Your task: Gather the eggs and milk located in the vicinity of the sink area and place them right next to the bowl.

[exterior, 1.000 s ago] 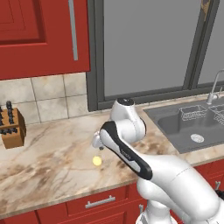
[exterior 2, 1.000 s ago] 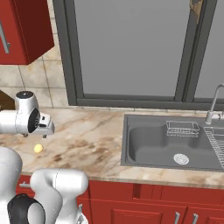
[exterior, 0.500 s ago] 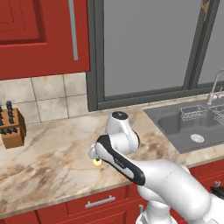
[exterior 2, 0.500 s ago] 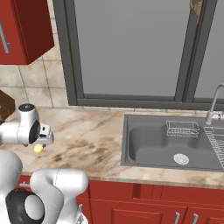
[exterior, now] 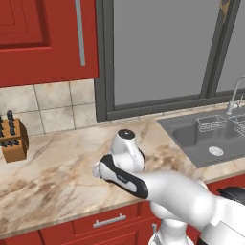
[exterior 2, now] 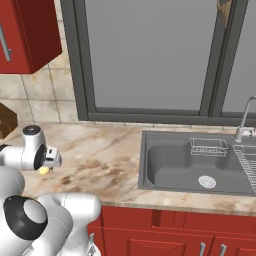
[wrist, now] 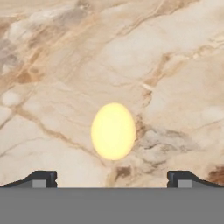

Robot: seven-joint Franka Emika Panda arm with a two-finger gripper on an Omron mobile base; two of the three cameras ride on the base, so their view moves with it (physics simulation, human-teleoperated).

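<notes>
One egg (wrist: pixel 113 131), a glowing yellow oval, lies on the marble counter (wrist: pixel 175 65). It sits just ahead of my gripper (wrist: pixel 111 178), centred between the two dark fingertips, which stand wide apart and hold nothing. From the right base view the egg (exterior 2: pixel 44 170) peeks out right under the lowered hand (exterior 2: pixel 51 159), far left of the sink (exterior 2: pixel 150 172). From the left base view my arm's wrist (exterior: pixel 125 143) bends down over that spot, left of the sink (exterior: pixel 189 139). The milk and the bowl are out of view.
A wooden knife block (exterior: pixel 12 141) stands at the back left against the tiles. A wire rack (exterior 2: pixel 209 146) and a chrome faucet (exterior 2: pixel 243 120) sit at the sink's far side. Red cabinet fronts (exterior 2: pixel 150 230) run below the counter's front edge.
The hand has come down towards the counter and now sits low over the egg, hiding it in the left base view. The jaws have stayed wide open.
</notes>
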